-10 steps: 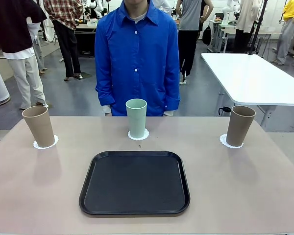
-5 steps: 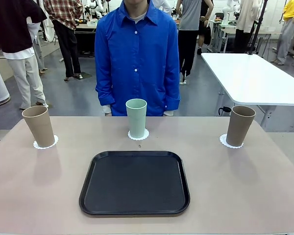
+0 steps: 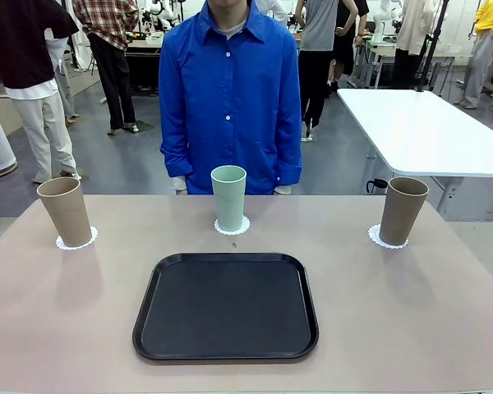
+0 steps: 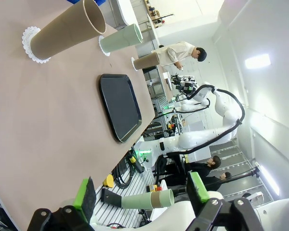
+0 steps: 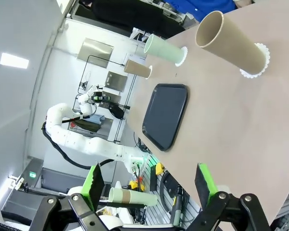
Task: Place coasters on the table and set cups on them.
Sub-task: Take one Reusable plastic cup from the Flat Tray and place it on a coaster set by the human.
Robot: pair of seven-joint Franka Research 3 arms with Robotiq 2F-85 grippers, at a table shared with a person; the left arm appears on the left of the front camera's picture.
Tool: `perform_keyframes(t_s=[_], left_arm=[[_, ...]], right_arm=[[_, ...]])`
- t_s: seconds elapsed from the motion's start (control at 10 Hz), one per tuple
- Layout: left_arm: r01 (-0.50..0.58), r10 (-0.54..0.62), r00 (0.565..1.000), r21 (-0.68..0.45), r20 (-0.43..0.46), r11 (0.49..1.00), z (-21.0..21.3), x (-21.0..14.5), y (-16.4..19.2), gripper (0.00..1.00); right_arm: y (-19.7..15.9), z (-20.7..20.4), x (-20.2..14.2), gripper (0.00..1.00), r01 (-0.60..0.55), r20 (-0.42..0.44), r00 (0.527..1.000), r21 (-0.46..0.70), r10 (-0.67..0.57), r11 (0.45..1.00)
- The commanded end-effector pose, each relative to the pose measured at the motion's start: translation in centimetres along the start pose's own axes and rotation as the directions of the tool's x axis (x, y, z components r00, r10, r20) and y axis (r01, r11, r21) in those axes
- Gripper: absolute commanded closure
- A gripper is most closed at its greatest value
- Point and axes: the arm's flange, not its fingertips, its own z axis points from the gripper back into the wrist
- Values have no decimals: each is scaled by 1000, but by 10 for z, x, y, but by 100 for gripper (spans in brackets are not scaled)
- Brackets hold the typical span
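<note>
We see all three cups (image 3: pixel 228 197) upright on their coasters (image 3: pixel 232 226) along the surface's (image 3: pixel 394 312) far edge, spread for serving; left tool (image 4: pixel 142 192) and right tool (image 5: pixel 149 185) gape apart, empty.

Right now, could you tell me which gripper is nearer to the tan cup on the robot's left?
Left. The left gripper looks along the table with that tan cup closest ahead; from the right gripper the same cup stands farthest, beyond the mint cup.
</note>
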Motion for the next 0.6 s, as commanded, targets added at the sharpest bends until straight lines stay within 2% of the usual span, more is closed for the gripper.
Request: perform_keyframes(t_s=[0.0,0.1,0.2,0.3,0.5], left_arm=[[-16,16,1000,11,3,1000,-1,0,-4,0],[-16,16,1000,11,3,1000,-1,0,-4,0],[-16,16,1000,11,3,1000,-1,0,-4,0],[-16,16,1000,11,3,1000,-1,0,-4,0],[-16,16,1000,11,3,1000,-1,0,-4,0]], right_arm=[[4,10,5,0,-14,19,1000,-11,14,1000],[9,9,5,0,-7,43,999,-25,9,1000],[12,7,7,0,6,107,994,-57,0,998],[1,8,-1,0,1,12,1000,-14,-1,1000],[1,8,-1,0,1,12,1000,-14,-1,1000]])
